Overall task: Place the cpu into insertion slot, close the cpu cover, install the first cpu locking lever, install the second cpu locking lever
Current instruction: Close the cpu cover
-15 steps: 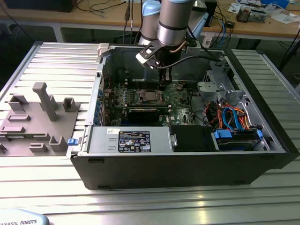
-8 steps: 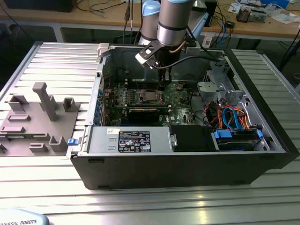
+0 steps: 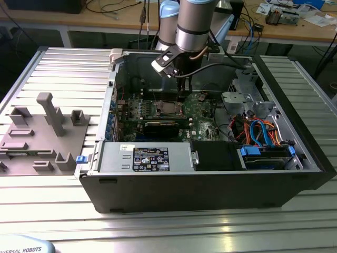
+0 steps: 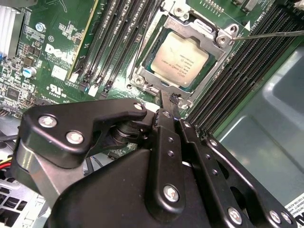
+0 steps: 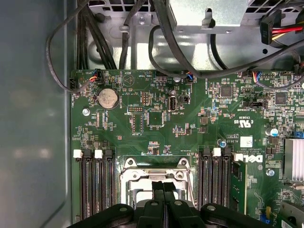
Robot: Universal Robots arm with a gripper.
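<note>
The cpu lies flat in the insertion slot on the green motherboard, inside the open computer case that rests on the counter. The cpu cover appears to lie down around it, and the dull metal top shows through its window. A thin locking lever reaches away from one corner of the slot. I judge that it is not latched.

I judge the cpu to be light and stiff, but fragile. One should take it only by its edges and never press it sideways. The cover looks like thin, stiff sheet metal, best pushed on its frame and not over the window. The lever is probably a springy wire that slips easily, so the free end is the place to take hold.

In the exterior view the arm comes down steeply from above into the case, with the wrist nearly upright. The gripper points down at the board. Its fingers are pressed together in both wrist views, and I see nothing between them. The tips are just beside the edge of the slot. I cannot tell if they touch it.
</note>
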